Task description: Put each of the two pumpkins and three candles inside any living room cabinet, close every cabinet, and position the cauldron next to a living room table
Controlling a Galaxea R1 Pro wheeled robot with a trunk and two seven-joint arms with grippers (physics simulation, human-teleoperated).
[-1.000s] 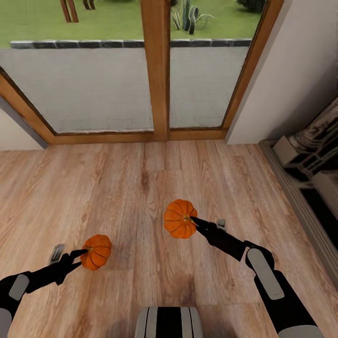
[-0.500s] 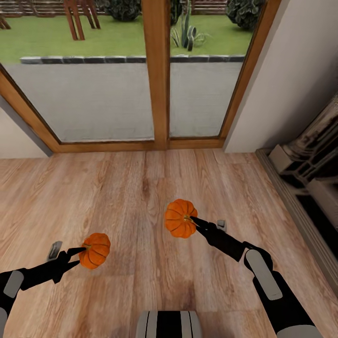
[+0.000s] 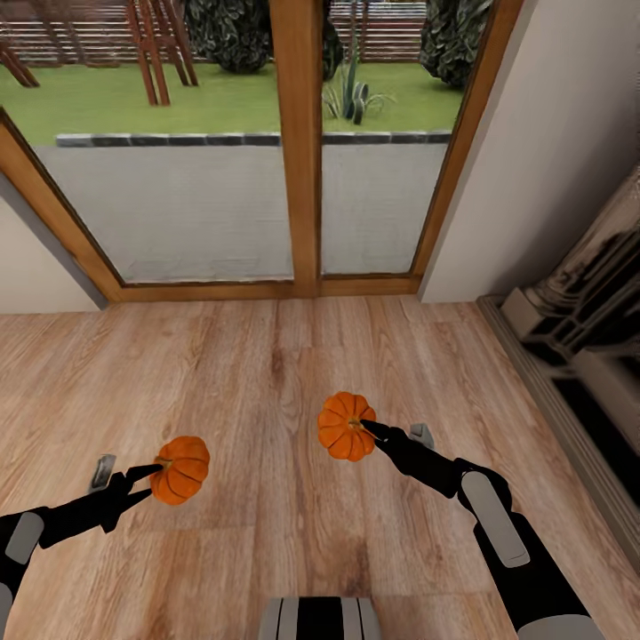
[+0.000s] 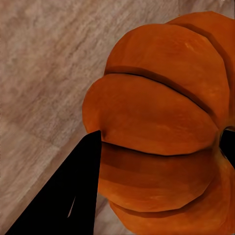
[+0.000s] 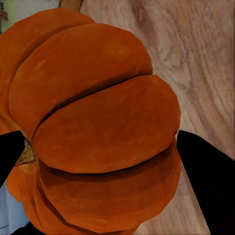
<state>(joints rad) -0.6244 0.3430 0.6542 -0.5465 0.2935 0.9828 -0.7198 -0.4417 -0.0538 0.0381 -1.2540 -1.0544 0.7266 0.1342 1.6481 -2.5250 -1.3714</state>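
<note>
A wooden plank floor point(image 3: 222, 373) runs up to a glass door with a brown wooden frame point(image 3: 298, 151). Through the glass lie a grey paved patio point(image 3: 178, 209), a green lawn point(image 3: 107, 102) and dark bushes point(image 3: 231, 31). A pale wall point(image 3: 542, 151) stands at the right, beside a stone fireplace point(image 3: 587, 302).

Both arms reach forward in the head view. The left arm enters from about 8 o'clock, its black forearm angling up toward 2 o'clock, and the left claw point(image 3: 160, 468) is clamped on a pumpkin point(image 3: 180, 469). The right arm enters from 5 o'clock, slanting toward 10 o'clock, with the right claw point(image 3: 366, 428) gripping a second pumpkin point(image 3: 345, 427). Both are held above the floor.
</note>
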